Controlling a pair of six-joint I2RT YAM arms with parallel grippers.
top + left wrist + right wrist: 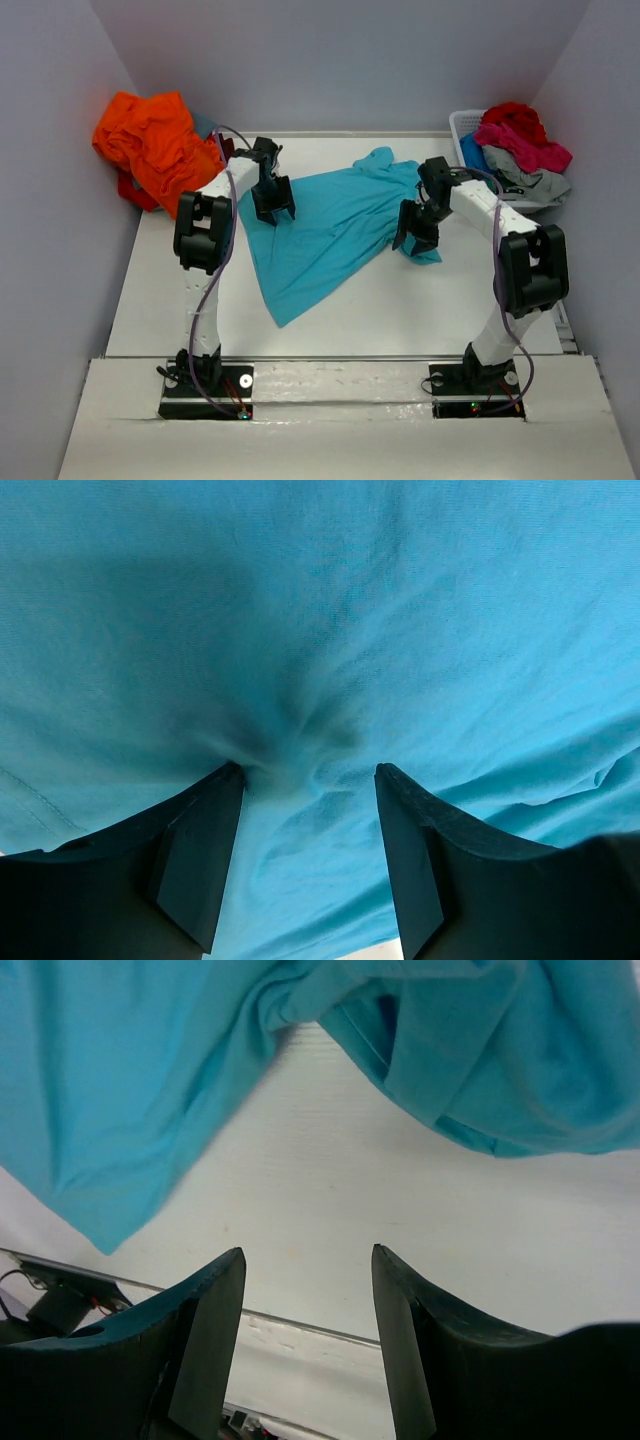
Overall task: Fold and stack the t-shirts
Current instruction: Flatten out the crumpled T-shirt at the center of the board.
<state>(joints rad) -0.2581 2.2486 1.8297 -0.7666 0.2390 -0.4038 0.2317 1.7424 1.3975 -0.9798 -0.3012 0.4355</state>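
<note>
Two grippers, one spread shirt. The turquoise t-shirt [325,225] lies rumpled on the middle of the white table [400,310]. My left gripper [305,770] has its jaws apart, tips pressed onto the shirt's left part, cloth puckered between them. My right gripper [305,1250], jaws apart and empty, hangs over bare table at the shirt's right edge. Orange t-shirts [150,140] are heaped far left; the white basket [462,125] of shirts stands far right.

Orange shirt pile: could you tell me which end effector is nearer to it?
Left. The left end effector is near the orange pile, on the turquoise shirt; the right end effector is far across the table.
</note>
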